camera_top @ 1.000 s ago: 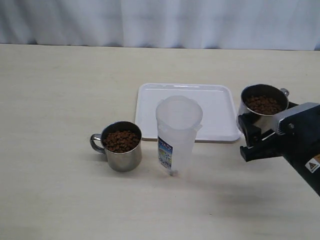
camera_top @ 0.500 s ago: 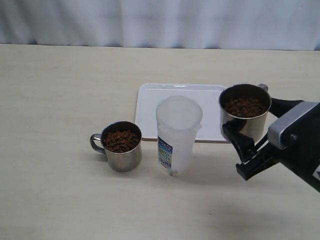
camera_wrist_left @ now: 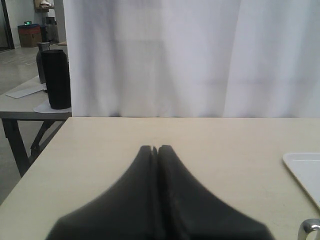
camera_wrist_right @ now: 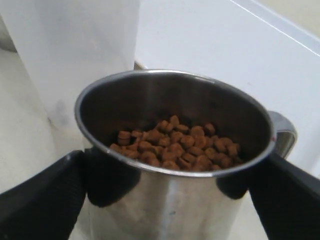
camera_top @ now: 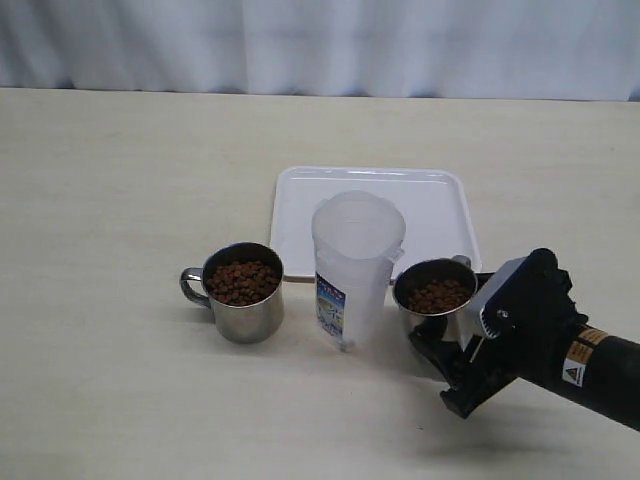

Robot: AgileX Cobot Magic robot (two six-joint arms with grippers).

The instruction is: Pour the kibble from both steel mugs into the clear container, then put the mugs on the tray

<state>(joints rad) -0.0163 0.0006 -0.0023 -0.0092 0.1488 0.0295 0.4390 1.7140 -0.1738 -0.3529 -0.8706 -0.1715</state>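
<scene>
While the held steel mug (camera_top: 435, 292) sits this low, you have no pour line yet. In the exterior view the right gripper (camera_top: 447, 325) has its jaws pinching that mug across its body, just right of the clear container (camera_top: 357, 262). The mug's rim is well below the container's rim. I cannot tell whether its base touches the bench (camera_top: 120, 400). The kibble (camera_top: 436, 296) lies level inside it. The other steel mug (camera_top: 240, 292) stands full on the bench just left of the container, and the tray (camera_top: 300, 200) lies on the far side with nothing on it. My advice is to lift until the mug's lip clears the container's mouth, bring it over, then roll the wrist slowly. The container looks light and empty, so a knock from the mug could topple it.

In the left wrist view the left gripper (camera_wrist_left: 157, 150) hangs over open bench, jaws pressed together on nothing. Only a corner of the tray shows, so treat this arm as out of the way.

In the right wrist view the pads (camera_wrist_right: 107, 180) bear on opposite sides of the mug wall, and the handle (camera_wrist_right: 282, 134) juts out beside one of them. The container wall stands just beyond the rim. The grip looks square, so tip over the lip that faces the container and ease off if the pellets bunch.
</scene>
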